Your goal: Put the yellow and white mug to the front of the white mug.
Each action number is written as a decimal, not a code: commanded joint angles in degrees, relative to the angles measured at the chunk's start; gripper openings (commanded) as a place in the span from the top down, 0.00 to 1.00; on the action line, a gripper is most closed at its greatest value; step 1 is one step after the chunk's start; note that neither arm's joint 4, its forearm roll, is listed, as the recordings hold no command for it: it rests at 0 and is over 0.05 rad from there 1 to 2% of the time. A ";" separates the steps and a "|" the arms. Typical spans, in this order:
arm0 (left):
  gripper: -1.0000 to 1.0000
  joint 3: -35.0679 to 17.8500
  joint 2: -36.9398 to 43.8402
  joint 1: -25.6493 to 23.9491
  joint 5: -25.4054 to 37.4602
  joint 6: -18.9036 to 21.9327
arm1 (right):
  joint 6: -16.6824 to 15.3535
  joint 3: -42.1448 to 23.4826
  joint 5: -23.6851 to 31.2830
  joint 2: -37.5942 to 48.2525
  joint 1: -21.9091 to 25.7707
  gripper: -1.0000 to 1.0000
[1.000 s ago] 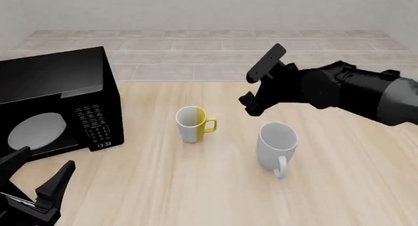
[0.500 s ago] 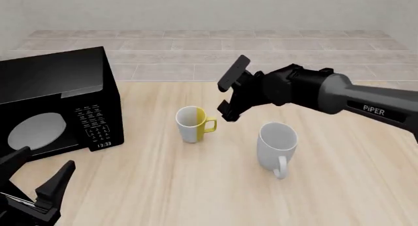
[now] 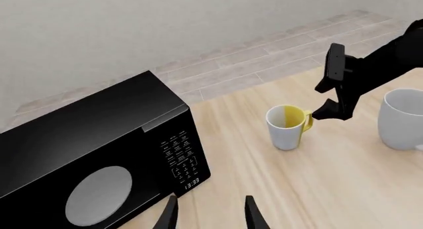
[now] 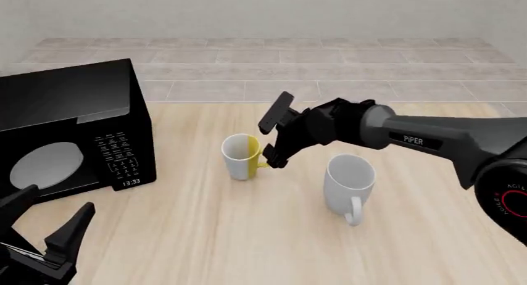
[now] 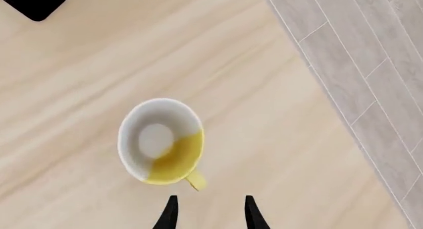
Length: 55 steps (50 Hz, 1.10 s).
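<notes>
Right gripper [image 4: 274,135] gapes beside the yellow and white mug [image 4: 241,156] handle

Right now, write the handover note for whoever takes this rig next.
Right gripper: open, holding nothing, hanging just over the handle side of the yellow and white mug.
Left gripper: open, idle at the near left edge, in front of the microwave.
Both mugs stand upright on the table, apart; the white mug is to the right and slightly nearer the arms.
Done: approach only, no grasp.
Left: close on the yellow and white mug, lift it, set it in front of the white mug.
</notes>
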 commanded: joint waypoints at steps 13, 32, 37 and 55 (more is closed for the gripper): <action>0.00 0.00 0.00 0.00 0.00 0.00 | 0.52 -2.53 -0.48 6.33 1.65 0.00; 0.00 0.00 0.00 0.00 0.00 0.00 | 0.92 -4.36 -0.61 10.47 2.17 0.00; 0.00 0.00 0.00 0.00 0.00 0.00 | 1.39 -4.75 -0.62 11.38 2.57 0.00; 0.00 0.00 0.00 0.00 0.00 0.00 | 2.79 -4.34 -0.97 12.95 3.88 0.00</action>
